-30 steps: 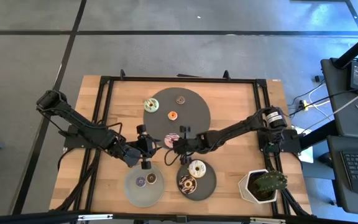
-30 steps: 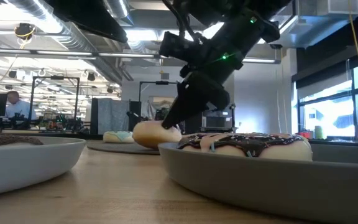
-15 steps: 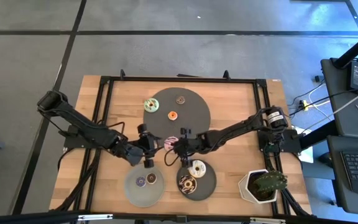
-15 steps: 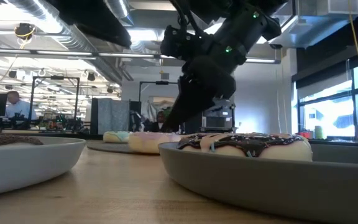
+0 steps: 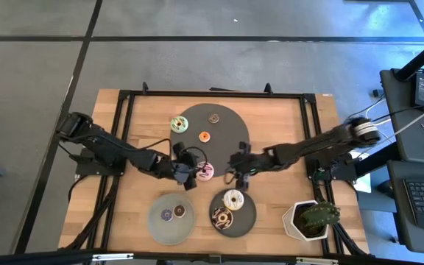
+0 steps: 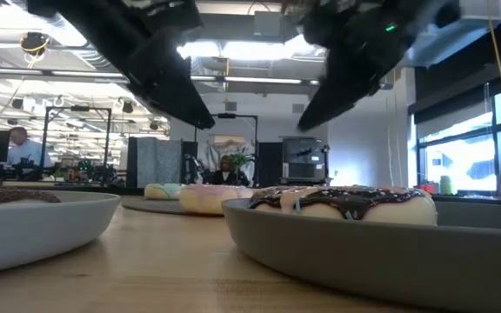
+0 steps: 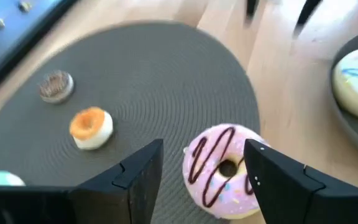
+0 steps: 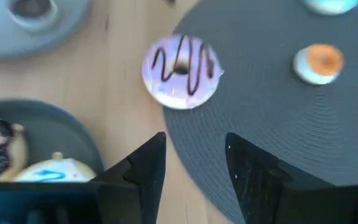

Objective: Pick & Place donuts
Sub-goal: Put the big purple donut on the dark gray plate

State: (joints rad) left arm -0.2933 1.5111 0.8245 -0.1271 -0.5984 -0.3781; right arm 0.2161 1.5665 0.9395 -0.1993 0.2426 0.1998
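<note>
A pink donut with chocolate stripes lies flat at the near edge of the round dark mat. My left gripper is open, and its fingers hover well above and a little to the left of this donut without plainly touching it. My right gripper is open and holds nothing, a short way to the right of the pink donut. On the mat also lie a green donut, an orange mini and a brown mini.
A grey plate at the near left holds two mini donuts. A dark plate beside it holds a white donut and a chocolate-sprinkled one. A potted cactus stands at the near right corner.
My right gripper set the pink donut down from just above the mat onto its near edge, opened, and drew back up and toward the table's right edge. My left gripper moved right and down toward the donut, opening wider, and is now above and beside it.
</note>
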